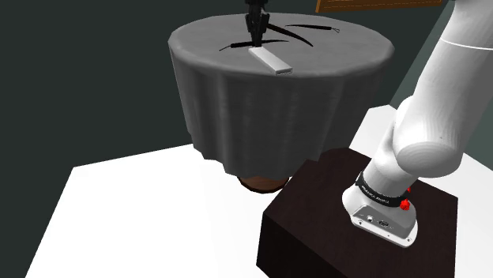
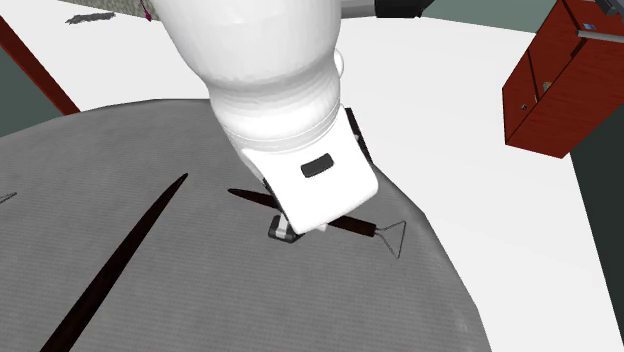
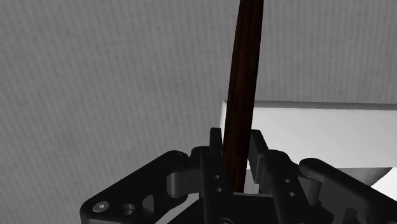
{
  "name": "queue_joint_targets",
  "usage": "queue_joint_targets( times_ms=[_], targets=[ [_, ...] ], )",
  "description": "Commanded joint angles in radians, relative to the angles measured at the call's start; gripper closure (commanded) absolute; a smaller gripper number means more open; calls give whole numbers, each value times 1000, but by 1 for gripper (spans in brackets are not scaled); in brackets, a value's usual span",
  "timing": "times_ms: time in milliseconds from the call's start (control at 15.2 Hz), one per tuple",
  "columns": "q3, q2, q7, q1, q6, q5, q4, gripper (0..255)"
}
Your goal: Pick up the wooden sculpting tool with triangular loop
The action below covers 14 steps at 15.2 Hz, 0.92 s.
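The sculpting tool has a dark brown handle [image 3: 245,76] and a thin triangular wire loop [image 2: 392,238] at one end. It lies across the grey-clothed round table [image 1: 237,95], near the side away from the stand. My black gripper [image 1: 254,35] comes down on it from above. In the wrist view my gripper [image 3: 236,143] is shut on the handle, with a finger [image 3: 215,159] pressed against each side. In the second exterior view the arm's white hand [image 2: 310,170] covers the middle of the handle [image 2: 350,224]. Whether the tool is off the cloth I cannot tell.
A white rectangular block [image 1: 270,61] lies on the table just beside the gripper, on the stand's side. A second long dark tool [image 2: 120,260] lies further along the cloth. A red-brown cabinet [image 2: 560,80] stands on the white floor beyond the table. The dark stand [image 1: 348,229] sits below.
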Motion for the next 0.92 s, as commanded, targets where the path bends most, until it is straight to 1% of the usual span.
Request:
queue_joint_targets(
  times_ms=[0,462,858],
  targets=[
    [0,6,2,-1,-25,0,23,255],
    [-4,32,4,-7,-128,9,150,255],
    [-8,68,4,-17,-224,22,280,255]
  ],
)
